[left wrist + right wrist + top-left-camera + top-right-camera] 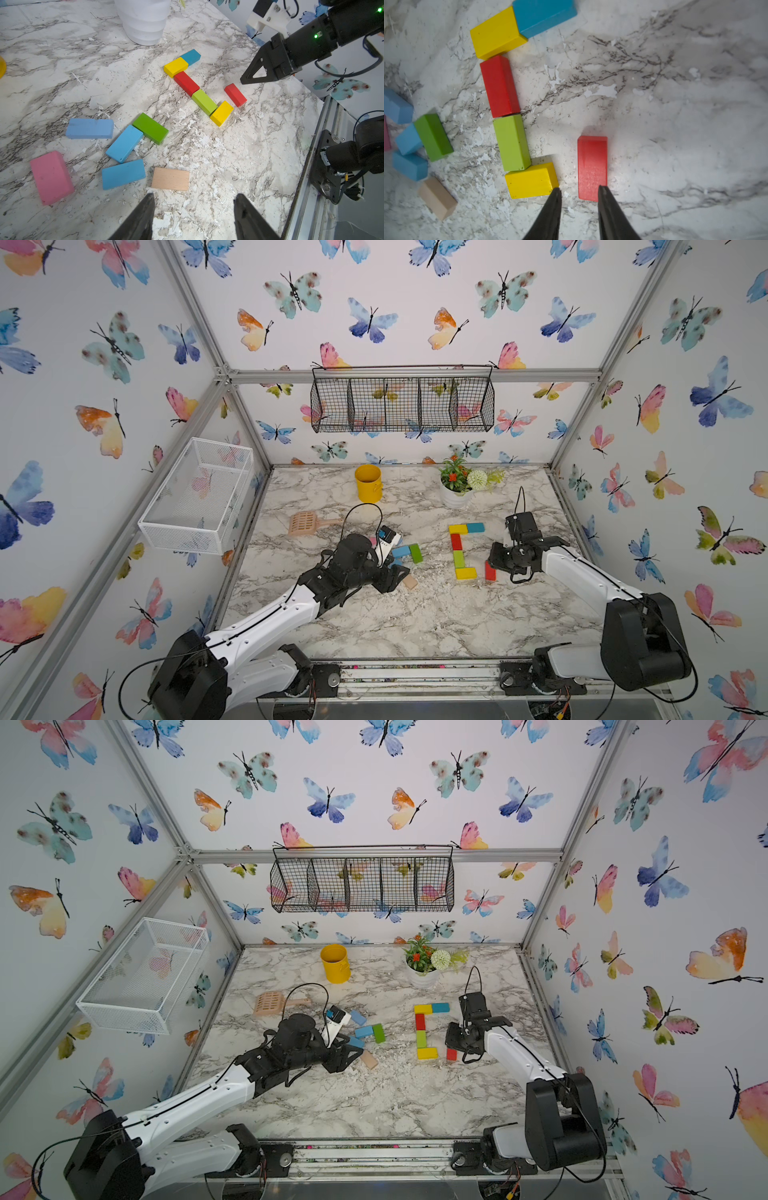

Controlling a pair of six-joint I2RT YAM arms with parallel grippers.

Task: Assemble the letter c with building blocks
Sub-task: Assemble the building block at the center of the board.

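Right gripper [579, 188] is hanging low at the near outer corner of the lower yellow block [531, 180], fingers [607, 207] parted by a narrow gap and clasping nothing, with bare table [415, 622] showing between them. One fingertip is overlapping the near end of the loose red block [592, 164]; the other is sitting over the strip of table between that block and the lower yellow block. Contact: cannot tell. The loose red block is lying flat just beside the lower yellow block's outer end, not touching it. Its long axis is running straight away from the gripper, crosswise to the yellow block's length. Probably it is needing a quarter turn before it can be closing the foot of the C. Beyond the lower yellow block, the light green block [511, 143] and upper red block [499, 86] are forming the spine, with the upper yellow block [496, 33] and teal block [544, 14] capping it. Left gripper [194, 196] is waiting well apart on the yellow block's other side, fingers spread wide and empty, just short of the tan block [170, 179]. The right arm is the nearer one by far.
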